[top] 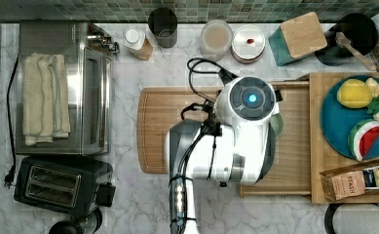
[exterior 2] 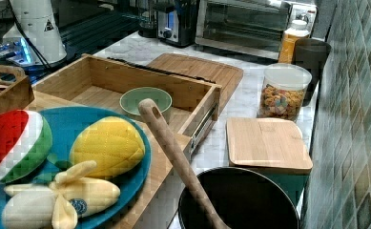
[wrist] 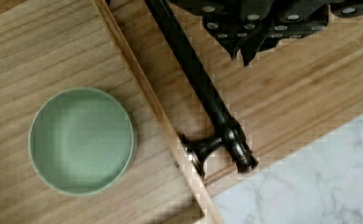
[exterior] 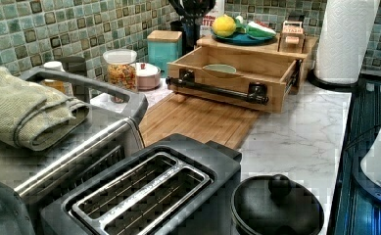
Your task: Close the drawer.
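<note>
Top view: the arm (top: 226, 141) covers the drawer (top: 294, 146), which stands pulled out from the top view's right, over the board (top: 158, 126).

Left view: the drawer's handle (exterior: 217, 90) faces the board; a bowl (exterior: 220, 70) sits inside. A hard push could make the bowl slide.

Right view: marble counter (exterior 2: 130, 47), tiled wall (exterior 2: 359, 95).

Wrist view: the gripper (wrist: 244, 53) hangs beside the handle, above the board; it is closed. A push off-centre may skew the drawer and jam it.
</note>
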Action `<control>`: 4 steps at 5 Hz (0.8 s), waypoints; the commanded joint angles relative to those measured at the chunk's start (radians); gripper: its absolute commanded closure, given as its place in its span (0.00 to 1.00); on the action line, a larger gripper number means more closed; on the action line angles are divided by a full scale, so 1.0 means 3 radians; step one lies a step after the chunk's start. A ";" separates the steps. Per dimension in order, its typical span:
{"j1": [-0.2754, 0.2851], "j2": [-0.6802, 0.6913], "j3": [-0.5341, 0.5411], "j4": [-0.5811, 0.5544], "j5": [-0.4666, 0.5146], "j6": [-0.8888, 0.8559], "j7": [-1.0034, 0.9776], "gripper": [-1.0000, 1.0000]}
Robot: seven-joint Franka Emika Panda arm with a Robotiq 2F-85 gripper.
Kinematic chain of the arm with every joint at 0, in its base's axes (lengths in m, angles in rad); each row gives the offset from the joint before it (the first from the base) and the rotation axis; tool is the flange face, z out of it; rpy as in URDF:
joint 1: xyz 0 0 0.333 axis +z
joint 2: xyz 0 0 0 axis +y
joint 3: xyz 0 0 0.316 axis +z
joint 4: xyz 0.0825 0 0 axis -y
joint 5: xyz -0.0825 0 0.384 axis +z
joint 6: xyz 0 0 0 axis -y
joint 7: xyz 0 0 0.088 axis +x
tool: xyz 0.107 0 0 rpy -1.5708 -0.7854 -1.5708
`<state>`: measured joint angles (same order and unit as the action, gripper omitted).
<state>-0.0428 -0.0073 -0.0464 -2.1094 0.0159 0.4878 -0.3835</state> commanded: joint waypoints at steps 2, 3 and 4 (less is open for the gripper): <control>0.0352 -0.0226 0.0512 -0.0492 -0.0278 0.0566 -0.0073 1.00; 0.0285 0.0000 0.0478 -0.0486 -0.0524 0.0628 -0.0116 1.00; -0.0078 0.0137 0.0854 -0.0518 -0.0802 0.0664 0.0038 1.00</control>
<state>0.0395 -0.0068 0.1526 -2.2285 -0.1820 0.6650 -0.3792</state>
